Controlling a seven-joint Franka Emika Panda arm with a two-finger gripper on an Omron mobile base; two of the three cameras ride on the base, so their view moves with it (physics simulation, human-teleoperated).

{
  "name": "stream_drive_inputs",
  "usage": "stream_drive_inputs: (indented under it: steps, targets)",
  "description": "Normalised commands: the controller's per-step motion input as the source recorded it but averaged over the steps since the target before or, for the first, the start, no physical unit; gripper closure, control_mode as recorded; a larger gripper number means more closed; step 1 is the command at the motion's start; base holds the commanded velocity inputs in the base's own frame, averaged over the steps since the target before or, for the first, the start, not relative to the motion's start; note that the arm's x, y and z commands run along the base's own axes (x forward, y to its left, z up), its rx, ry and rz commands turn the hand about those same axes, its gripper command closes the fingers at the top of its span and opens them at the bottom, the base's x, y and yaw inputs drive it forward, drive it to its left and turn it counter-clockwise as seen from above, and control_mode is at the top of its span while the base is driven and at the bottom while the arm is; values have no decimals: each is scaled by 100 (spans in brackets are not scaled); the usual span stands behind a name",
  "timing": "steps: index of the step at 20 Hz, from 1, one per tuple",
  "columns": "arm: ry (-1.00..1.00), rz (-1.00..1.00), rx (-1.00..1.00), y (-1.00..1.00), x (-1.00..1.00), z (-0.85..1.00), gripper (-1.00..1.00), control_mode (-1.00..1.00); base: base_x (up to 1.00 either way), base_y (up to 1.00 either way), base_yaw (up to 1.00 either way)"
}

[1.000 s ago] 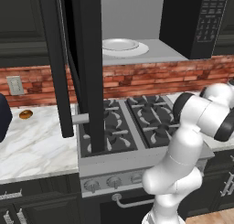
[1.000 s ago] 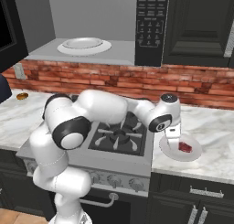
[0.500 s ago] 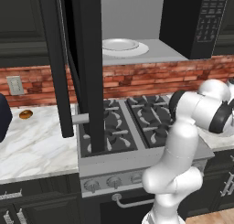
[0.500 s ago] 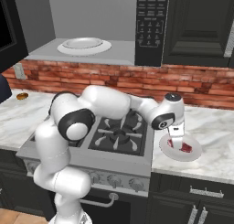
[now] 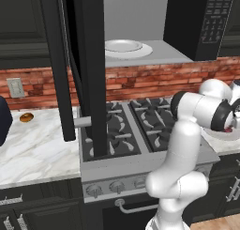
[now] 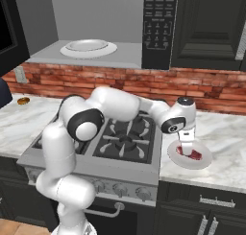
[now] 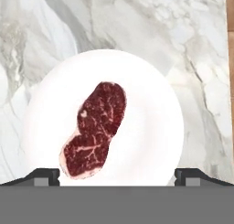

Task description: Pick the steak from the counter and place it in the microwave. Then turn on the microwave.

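The steak [image 7: 96, 129] is a dark-red slab with pale streaks, lying on a white plate [image 7: 153, 88] on the marble counter [image 7: 137, 22]. My gripper [image 7: 118, 176] hangs open straight above it, one fingertip at each side of the steak and nothing between them. From the right base view, the gripper [image 6: 186, 145] points down just over the steak [image 6: 195, 155] and its plate [image 6: 207, 161], right of the stove. The microwave [image 6: 158, 23] stands open above, with a white round plate [image 6: 89, 48] inside.
The microwave door [image 5: 89, 60] swings out over the stovetop [image 5: 131, 130] at left. A small orange-brown item [image 5: 26, 117] lies on the left counter. Brick backsplash [image 6: 211, 88] runs behind; the counter [image 6: 226, 133] continues right of the plate.
The arm has reached further right and the gripper has moved a little further over the plate with the steak. It has stayed open.
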Motion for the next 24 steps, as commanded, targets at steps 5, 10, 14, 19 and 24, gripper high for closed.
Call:
stream_drive_inputs:
  steps: [5, 10, 14, 19, 24]
  targets:
    - [0, 0, 7, -2, 14, -9, -100, -100, 0, 0, 0]
    - [0, 0, 0, -5, 17, -11, -100, -100, 0, 0, 0]
    - [0, 0, 0, -6, 15, -13, -100, -100, 0, 0, 0]
    - [0, 0, 0, -5, 14, -16, -100, -100, 0, 0, 0]
    - [0, -1, 0, -7, 17, -17, -100, -100, 0, 0, 0]
